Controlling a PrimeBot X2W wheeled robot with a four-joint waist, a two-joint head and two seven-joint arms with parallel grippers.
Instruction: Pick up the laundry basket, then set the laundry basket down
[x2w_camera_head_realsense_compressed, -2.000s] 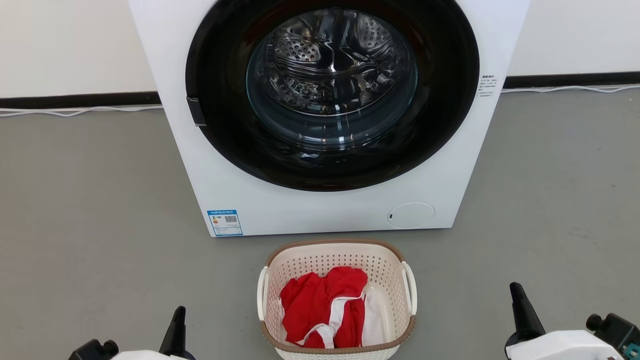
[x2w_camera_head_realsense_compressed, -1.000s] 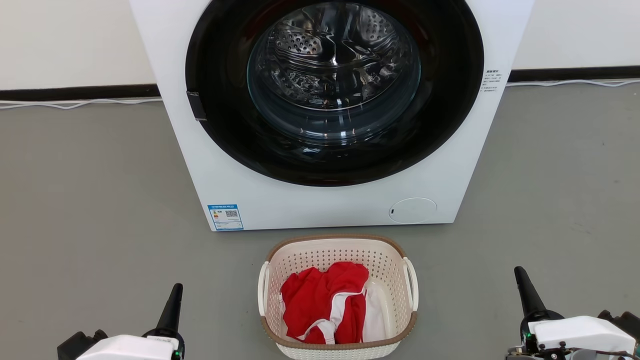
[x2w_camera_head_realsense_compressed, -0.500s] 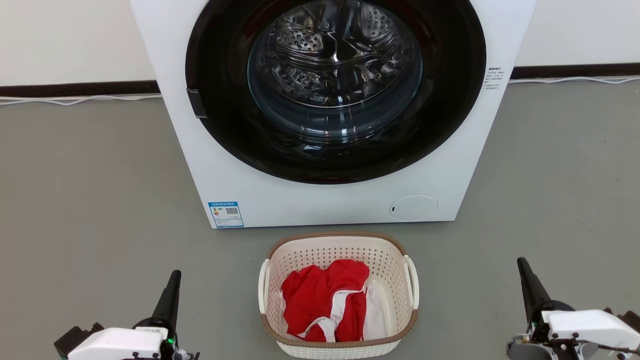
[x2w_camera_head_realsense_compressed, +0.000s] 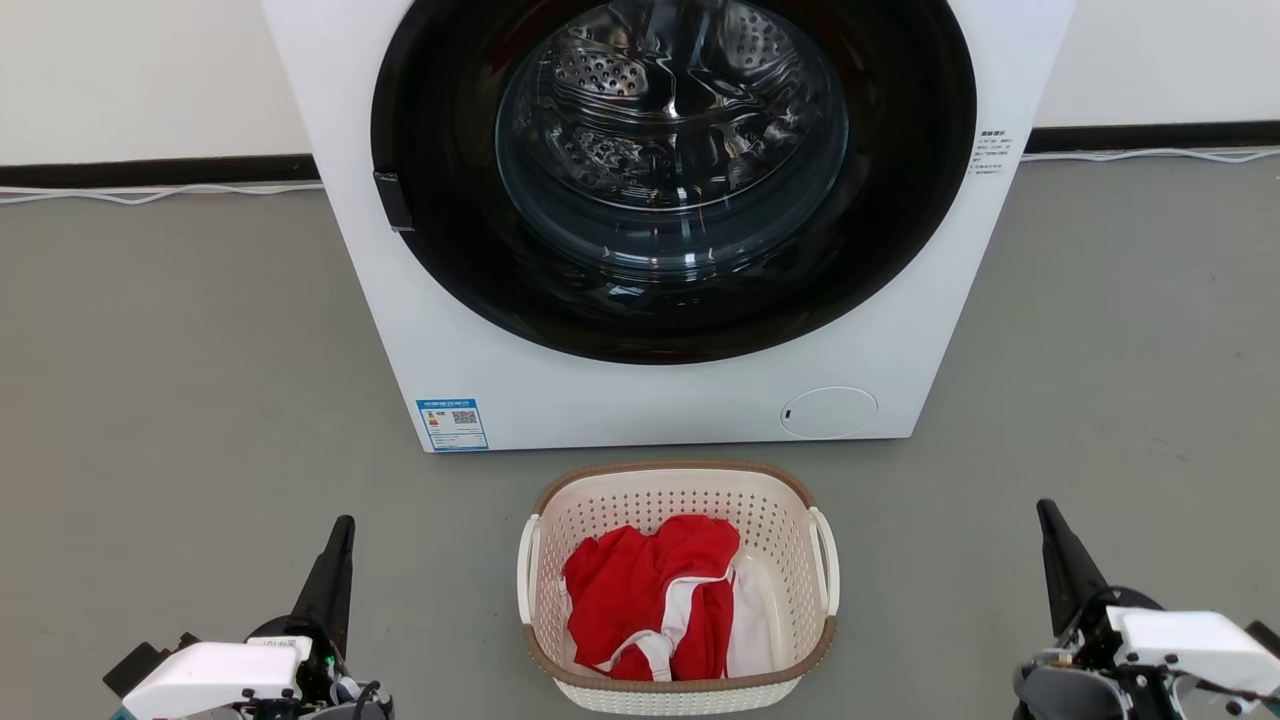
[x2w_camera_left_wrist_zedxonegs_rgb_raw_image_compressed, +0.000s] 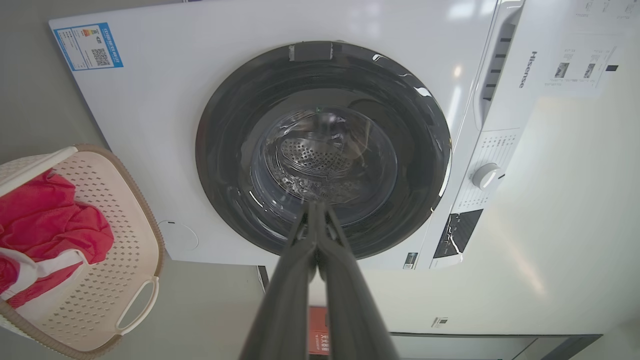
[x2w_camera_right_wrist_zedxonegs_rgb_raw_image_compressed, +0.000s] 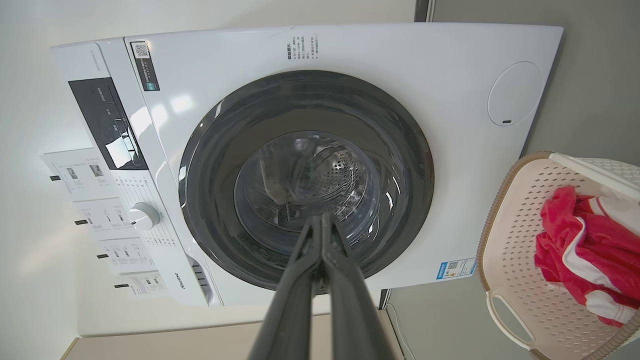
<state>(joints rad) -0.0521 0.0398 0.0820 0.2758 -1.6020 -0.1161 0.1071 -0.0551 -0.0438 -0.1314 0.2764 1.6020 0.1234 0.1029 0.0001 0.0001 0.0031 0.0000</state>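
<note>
I see the cream perforated laundry basket (x2w_camera_head_realsense_compressed: 650, 505), brown-rimmed with white loop handles, on the floor (x2w_camera_head_realsense_compressed: 150, 400) just before the washing machine (x2w_camera_head_realsense_compressed: 620, 400), red garment (x2w_camera_head_realsense_compressed: 640, 590) inside. My left end effector (x2w_camera_head_realsense_compressed: 341, 530) and right end effector (x2w_camera_head_realsense_compressed: 1048, 515) flank it, well apart, pinched closed and empty. The wrist views add the washer's dial (x2w_camera_left_wrist_zedxonegs_rgb_raw_image_compressed: 486, 176).
</note>
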